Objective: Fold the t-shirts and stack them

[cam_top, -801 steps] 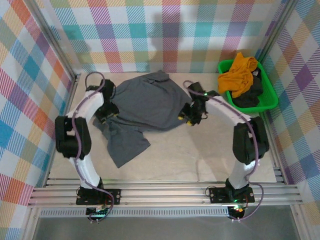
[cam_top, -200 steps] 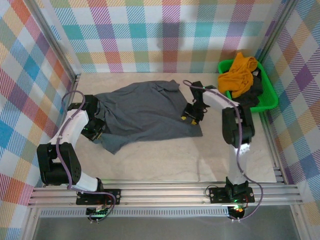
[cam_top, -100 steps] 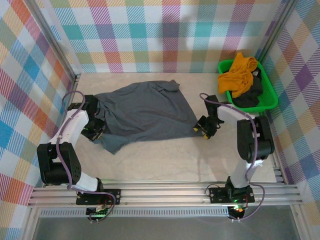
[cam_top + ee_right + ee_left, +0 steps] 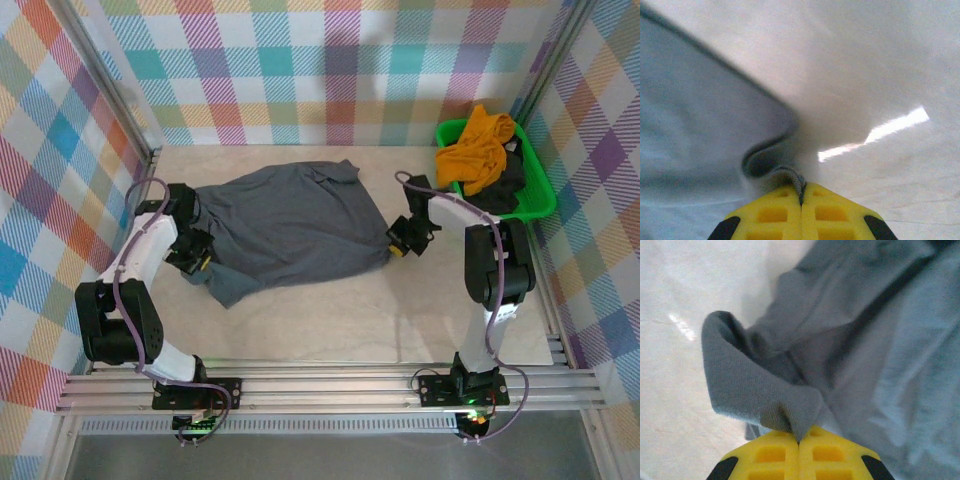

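Pale surface (image 4: 330,320) within plaid walls | slate-grey t-shirt (image 4: 290,225) at frame centre, long axis left–right, rumpled, lower-left corner trailing | left jaws closed on a pinched fold at its left end; right jaws closed on its right hem | mustard-orange tee (image 4: 478,145) and charcoal tee (image 4: 500,192) heaped in green bin (image 4: 542,190), upper right

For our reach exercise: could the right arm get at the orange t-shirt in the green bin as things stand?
Probably not yet: the right claw is shut on the grey t-shirt. The orange t-shirt lies uncovered in the nearby bin.
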Controlling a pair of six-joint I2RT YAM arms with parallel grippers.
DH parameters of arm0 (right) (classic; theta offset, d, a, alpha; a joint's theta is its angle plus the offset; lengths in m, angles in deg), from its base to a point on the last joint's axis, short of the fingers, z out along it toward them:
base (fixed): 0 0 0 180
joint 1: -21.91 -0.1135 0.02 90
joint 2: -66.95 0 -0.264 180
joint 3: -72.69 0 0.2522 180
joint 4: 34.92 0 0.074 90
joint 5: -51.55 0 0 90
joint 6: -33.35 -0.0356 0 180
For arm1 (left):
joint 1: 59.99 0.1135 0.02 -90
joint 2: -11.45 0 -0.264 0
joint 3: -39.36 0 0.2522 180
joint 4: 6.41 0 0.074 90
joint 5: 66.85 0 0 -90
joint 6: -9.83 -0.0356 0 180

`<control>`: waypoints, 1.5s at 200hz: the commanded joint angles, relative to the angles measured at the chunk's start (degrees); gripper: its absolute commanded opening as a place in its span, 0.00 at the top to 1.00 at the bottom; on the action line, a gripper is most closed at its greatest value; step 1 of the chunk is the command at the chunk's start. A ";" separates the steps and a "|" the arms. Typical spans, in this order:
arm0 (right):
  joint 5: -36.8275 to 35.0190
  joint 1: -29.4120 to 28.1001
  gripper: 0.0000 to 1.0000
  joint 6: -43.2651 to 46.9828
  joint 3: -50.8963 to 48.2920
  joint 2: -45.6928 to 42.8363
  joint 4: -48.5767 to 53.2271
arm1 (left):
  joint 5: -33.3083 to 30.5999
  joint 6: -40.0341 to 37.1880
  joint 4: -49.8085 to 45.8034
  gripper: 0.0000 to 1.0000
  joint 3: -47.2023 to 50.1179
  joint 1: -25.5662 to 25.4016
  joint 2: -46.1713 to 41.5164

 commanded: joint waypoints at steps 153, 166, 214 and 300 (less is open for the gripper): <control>-2.23 4.36 1.00 9.08 37.25 -29.92 -31.00 | -9.74 4.60 22.73 1.00 -66.62 1.12 -8.20; -2.14 4.60 1.00 8.85 39.32 -30.28 -29.44 | -10.52 4.67 22.19 1.00 -69.90 1.12 -7.33; 0.53 5.41 1.00 5.55 43.75 -24.49 -27.09 | -3.89 10.58 21.81 1.00 -72.29 1.49 2.49; 9.39 6.34 1.00 1.58 70.59 3.98 -20.84 | 16.48 20.85 27.34 1.00 -84.96 7.42 27.37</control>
